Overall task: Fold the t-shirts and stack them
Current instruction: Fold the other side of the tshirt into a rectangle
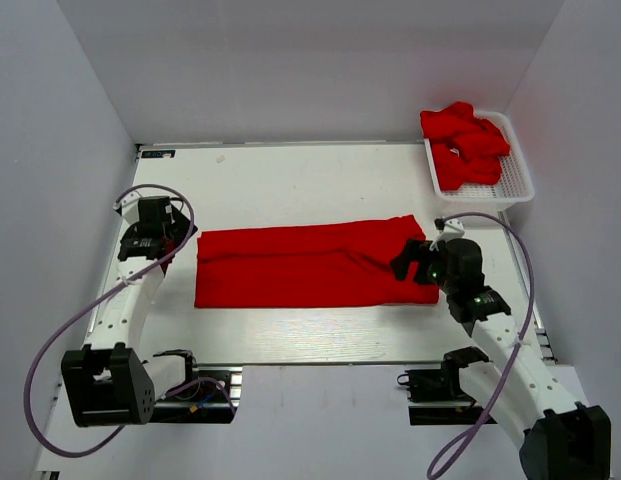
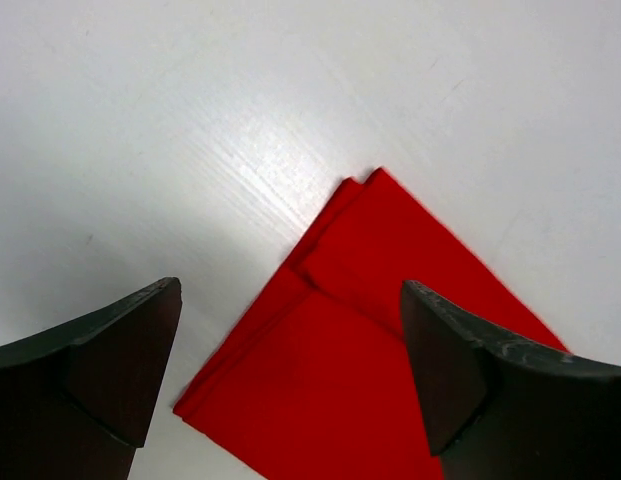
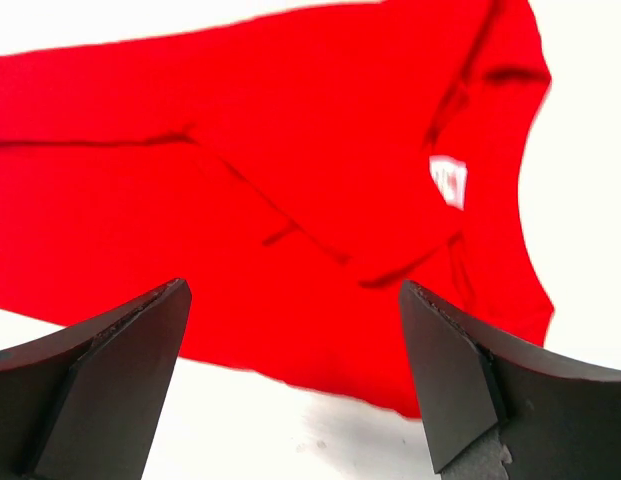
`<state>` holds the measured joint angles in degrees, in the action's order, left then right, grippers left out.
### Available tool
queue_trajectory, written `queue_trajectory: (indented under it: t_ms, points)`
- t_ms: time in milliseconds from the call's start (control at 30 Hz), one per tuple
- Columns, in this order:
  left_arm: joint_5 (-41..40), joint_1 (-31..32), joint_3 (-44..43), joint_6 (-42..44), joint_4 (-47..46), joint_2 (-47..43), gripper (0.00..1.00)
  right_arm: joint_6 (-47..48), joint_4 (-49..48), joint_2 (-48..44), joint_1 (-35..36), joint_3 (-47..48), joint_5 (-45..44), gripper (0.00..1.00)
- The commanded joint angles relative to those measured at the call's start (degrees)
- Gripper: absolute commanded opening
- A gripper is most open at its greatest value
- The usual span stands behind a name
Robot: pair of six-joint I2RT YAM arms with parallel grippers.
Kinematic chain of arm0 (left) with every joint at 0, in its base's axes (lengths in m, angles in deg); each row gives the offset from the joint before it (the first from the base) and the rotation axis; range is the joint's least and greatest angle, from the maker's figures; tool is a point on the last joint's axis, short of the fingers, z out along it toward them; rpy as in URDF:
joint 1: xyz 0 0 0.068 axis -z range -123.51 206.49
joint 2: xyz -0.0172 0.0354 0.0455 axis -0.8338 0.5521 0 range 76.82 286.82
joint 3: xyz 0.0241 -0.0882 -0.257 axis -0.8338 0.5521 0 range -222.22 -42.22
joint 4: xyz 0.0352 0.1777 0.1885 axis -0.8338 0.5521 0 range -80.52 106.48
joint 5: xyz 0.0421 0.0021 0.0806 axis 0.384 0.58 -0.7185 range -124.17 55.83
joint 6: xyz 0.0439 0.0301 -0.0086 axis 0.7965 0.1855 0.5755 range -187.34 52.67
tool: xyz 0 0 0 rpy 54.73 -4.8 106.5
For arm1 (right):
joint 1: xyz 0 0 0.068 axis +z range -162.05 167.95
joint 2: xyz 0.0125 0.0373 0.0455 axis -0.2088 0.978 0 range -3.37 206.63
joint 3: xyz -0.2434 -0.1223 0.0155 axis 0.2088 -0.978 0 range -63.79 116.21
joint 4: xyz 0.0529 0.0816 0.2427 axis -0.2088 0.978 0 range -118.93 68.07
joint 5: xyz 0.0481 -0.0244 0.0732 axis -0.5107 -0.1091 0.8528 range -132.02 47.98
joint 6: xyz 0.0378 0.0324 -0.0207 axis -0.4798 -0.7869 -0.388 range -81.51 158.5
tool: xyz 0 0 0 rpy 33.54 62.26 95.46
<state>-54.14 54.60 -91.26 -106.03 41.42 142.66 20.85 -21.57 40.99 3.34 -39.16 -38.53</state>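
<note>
A red t-shirt lies folded into a long strip across the middle of the table. Its left corner shows layered edges in the left wrist view, and its collar end with a white label shows in the right wrist view. My left gripper hovers open just off the strip's left end, nothing between its fingers. At the strip's right end my right gripper stands open above the cloth's edge, its fingers empty. More red t-shirts lie crumpled in the basket.
A white mesh basket stands at the table's back right corner. Grey walls enclose the table on three sides. Purple cables loop from both arms near the front edge.
</note>
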Motion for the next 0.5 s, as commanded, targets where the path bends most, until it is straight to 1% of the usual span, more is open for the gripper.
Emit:
queue_trajectory:
  t_ms: [0, 67, 100, 133, 167, 200, 267, 333, 467]
  points:
    - [2.6, -0.3, -1.1, 1.8, -3.1, -1.2, 1.00, 1.4, -4.7, 3.0, -0.2, 4.5, 2.5, 0.90]
    - [6.5, 0.7, -1.1, 4.1, -6.9, 0.9, 1.00, 2.8, -6.4, 8.3, 0.0, 5.7, 3.6, 0.90]
    - [10.7, 0.7, -1.1, 6.7, -10.1, 3.5, 1.00, 4.0, -6.3, 9.9, -0.1, 8.7, 3.5, 0.90]
    - [12.9, 0.7, -1.8, 7.2, -11.1, 5.1, 1.00, 4.5, -6.0, 11.4, -0.1, 9.8, 3.1, 0.90]
    - [17.3, 0.7, -1.8, 8.9, -12.1, 6.8, 1.00, 4.8, -5.6, 15.8, -0.2, 10.9, 2.5, 0.90]
    - [19.0, 0.7, -2.5, 9.4, -14.3, 10.2, 1.00, 4.6, -5.1, 17.2, -0.1, 13.5, 0.8, 0.90]
    - [24.2, 1.3, -3.1, 10.6, -16.6, 13.2, 1.00, 3.5, -4.1, 21.8, -0.1, 15.8, 0.1, 0.90]
    - [26.5, 1.3, -3.1, 11.1, -18.8, 16.9, 1.00, 2.4, -3.2, 24.6, -0.2, 17.4, -2.3, 0.90]
    - [30.2, 1.8, -3.1, 11.6, -21.8, 20.7, 1.00, 0.8, -0.9, 30.1, -0.3, 21.5, -8.3, 0.90]
